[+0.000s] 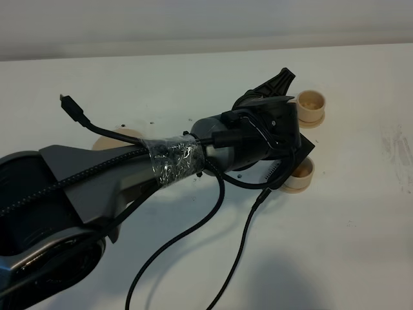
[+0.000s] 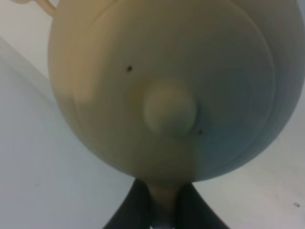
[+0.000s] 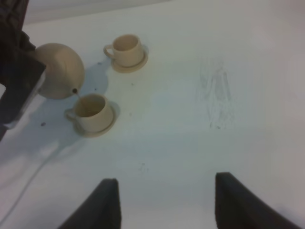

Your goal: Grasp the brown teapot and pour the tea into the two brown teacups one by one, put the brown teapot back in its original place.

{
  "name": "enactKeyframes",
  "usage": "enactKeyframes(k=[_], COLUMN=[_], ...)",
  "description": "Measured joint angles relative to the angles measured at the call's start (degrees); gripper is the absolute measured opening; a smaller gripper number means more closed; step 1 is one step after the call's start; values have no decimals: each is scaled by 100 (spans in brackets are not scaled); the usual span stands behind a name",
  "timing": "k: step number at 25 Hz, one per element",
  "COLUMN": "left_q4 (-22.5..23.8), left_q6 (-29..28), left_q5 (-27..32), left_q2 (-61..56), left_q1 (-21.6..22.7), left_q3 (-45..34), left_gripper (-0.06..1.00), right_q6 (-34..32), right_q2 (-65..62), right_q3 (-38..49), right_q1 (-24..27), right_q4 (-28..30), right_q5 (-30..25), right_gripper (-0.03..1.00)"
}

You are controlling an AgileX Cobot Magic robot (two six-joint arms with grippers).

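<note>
The brown teapot (image 2: 167, 90) fills the left wrist view, lid knob facing the camera. My left gripper (image 2: 164, 210) is shut on its handle. In the right wrist view the teapot (image 3: 59, 69) is tilted, its spout right over the rim of one brown teacup (image 3: 93, 112). The other teacup (image 3: 126, 48) stands apart on its saucer. In the high view my left gripper (image 1: 274, 97) reaches across and hides the teapot; both teacups (image 1: 299, 173) (image 1: 312, 102) show beside it. The wide saucer (image 1: 115, 138) peeks out behind the arm. My right gripper (image 3: 164, 205) is open and empty above the table.
The white table (image 1: 361, 245) carries small dark specks near the wide saucer and faint scuff marks (image 3: 217, 98) right of the cups. Black cables (image 1: 193, 239) hang from the left arm over the table's middle.
</note>
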State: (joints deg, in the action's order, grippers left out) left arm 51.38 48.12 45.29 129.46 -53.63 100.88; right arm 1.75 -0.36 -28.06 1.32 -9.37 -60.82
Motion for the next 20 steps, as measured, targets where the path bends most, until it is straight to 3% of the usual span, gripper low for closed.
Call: enactKeyframes(k=[20], left_q4=[212], left_q6=[131], left_q5=[5], left_q2=[103], left_q1=[-27], left_q3=[0], left_gripper=[11], right_q6=[0], right_q2=[0], right_q3=[0], right_q1=[0], right_q4=[0], right_q5=[0], right_gripper=[47])
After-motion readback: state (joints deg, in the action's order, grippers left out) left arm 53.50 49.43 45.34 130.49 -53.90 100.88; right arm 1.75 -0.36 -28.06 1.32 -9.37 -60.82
